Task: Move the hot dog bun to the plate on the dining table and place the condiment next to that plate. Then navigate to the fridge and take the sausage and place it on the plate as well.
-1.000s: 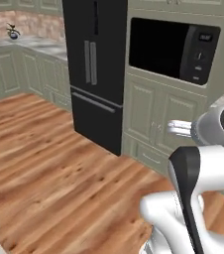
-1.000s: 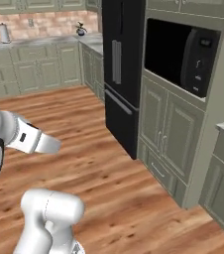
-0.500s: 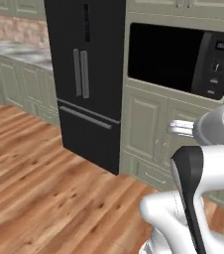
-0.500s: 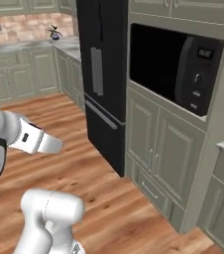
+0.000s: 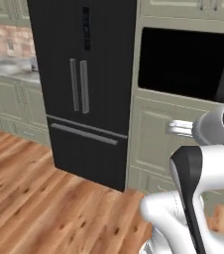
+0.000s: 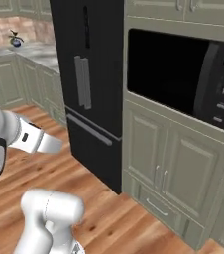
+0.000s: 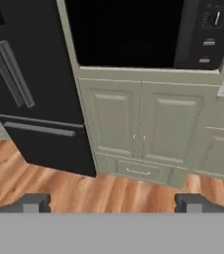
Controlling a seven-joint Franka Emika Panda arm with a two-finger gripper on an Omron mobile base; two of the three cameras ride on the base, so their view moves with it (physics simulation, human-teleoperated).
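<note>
Arm folded up, gripper wide open

The white arm bends close over its base. The gripper (image 7: pixel 111 202) points forward, its two dark finger tips far apart, holding nothing.

Floor (image 5: pixel 44 198): warm-toned wood planks, running to the cabinet bases. Sage-green panelled cabinets (image 7: pixel 141 124) stand under a built-in black microwave (image 6: pixel 183 74) with its control panel at the right. Further cabinets line the far wall beneath a grey stone counter (image 6: pixel 39 52) and a brick-pattern backsplash (image 5: pixel 5 39). Lighting even, without strong shadows.
</note>
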